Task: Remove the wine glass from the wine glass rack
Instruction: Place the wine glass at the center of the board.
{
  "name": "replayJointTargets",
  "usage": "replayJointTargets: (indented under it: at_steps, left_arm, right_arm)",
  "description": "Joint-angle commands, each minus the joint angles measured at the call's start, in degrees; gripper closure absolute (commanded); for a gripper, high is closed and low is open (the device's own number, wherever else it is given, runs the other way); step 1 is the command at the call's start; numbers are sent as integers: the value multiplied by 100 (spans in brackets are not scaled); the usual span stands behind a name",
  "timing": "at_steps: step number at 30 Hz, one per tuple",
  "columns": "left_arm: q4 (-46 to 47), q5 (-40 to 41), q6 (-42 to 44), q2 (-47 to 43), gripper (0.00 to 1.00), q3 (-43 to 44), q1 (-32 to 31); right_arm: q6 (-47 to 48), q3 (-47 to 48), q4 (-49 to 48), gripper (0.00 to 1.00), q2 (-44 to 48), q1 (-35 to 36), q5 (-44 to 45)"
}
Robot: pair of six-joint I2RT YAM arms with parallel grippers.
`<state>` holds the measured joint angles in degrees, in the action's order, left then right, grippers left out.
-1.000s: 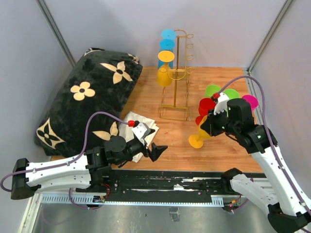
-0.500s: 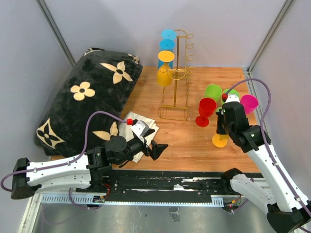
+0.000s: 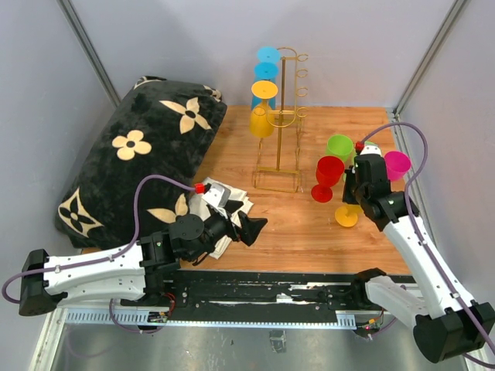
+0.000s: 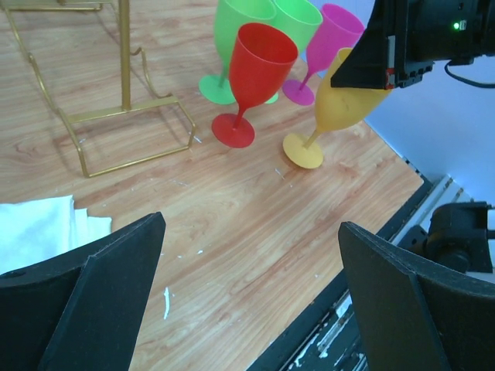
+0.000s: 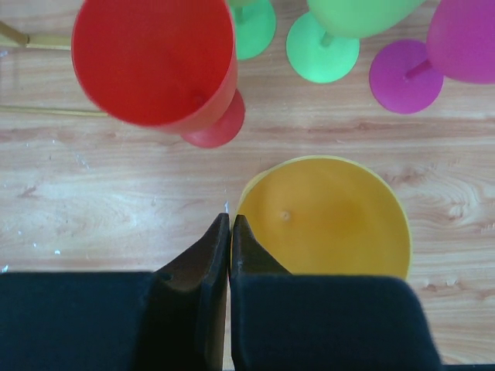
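Far left, the pillow (image 3: pixel 131 154): big, dark, out of play. The table (image 3: pixel 286 228) is my working ground. At back centre the rack (image 3: pixel 281 139) stands upright. The blue glasses (image 3: pixel 267 56) and a hung yellow one (image 3: pixel 263 116) are on its left side, and the right loops are bare.

My left gripper (image 4: pixel 251 232) has its jaws spread wide and holds nothing. It hovers high over the boards just beside the cloth (image 3: pixel 224 202), well apart from the rack.

My right gripper (image 5: pixel 230 228) has its fingers pressed tight together, pinching the near rim of the yellow glass (image 5: pixel 325 224), as far as the wrist view lets me judge. That glass is off the rack and well to its right, leaning a little. Its foot is on or barely above the table; I cannot tell which. The red glass (image 5: pixel 155 62) is just beside it on the rack side, with the green glasses (image 3: pixel 340 145) and the pink glass (image 3: pixel 397 162) behind.

Step in hand, my reading: the set-down. Getting this glass off the rack looks done; only placing it remains.

The next move calls for righting the glass so its foot sits flat. Then I part my right fingers and draw straight up off the rim. Room is tight: the red bowl is close, and a sideways exit could knock it. The left arm need not act.
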<state>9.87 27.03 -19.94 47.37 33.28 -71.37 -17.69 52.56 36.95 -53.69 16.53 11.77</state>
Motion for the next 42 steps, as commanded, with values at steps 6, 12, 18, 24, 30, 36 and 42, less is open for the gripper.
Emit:
replayJointTargets:
  at_steps: [6,12,18,24,30,36,42]
  left_arm:
    - [44,703,-955,-178,0,83,9]
    - [-503,650,-1065,-124,0,338,8]
    - [-920,780,-1218,35,0,567,9]
    - [-921,895,-1265,-10,0,495,8]
    - [-973,858,-1268,3,0,520,7]
    - [-1134,909,-1231,13,0,622,9]
    - [-1126,867,-1266,66,0,637,9]
  right_arm:
    - [77,-83,-1086,99,-459,-536,127]
    - [115,-207,-1439,96,-787,-736,-236]
    - [126,-235,-1504,95,-1058,-804,-207]
    - [205,-338,-1715,93,-987,-819,-154]
    - [116,-279,-1739,92,-1124,-851,-192]
    - [94,-150,-1743,90,-1204,-854,-141]
    - [30,-8,-1476,85,-1242,-879,-24]
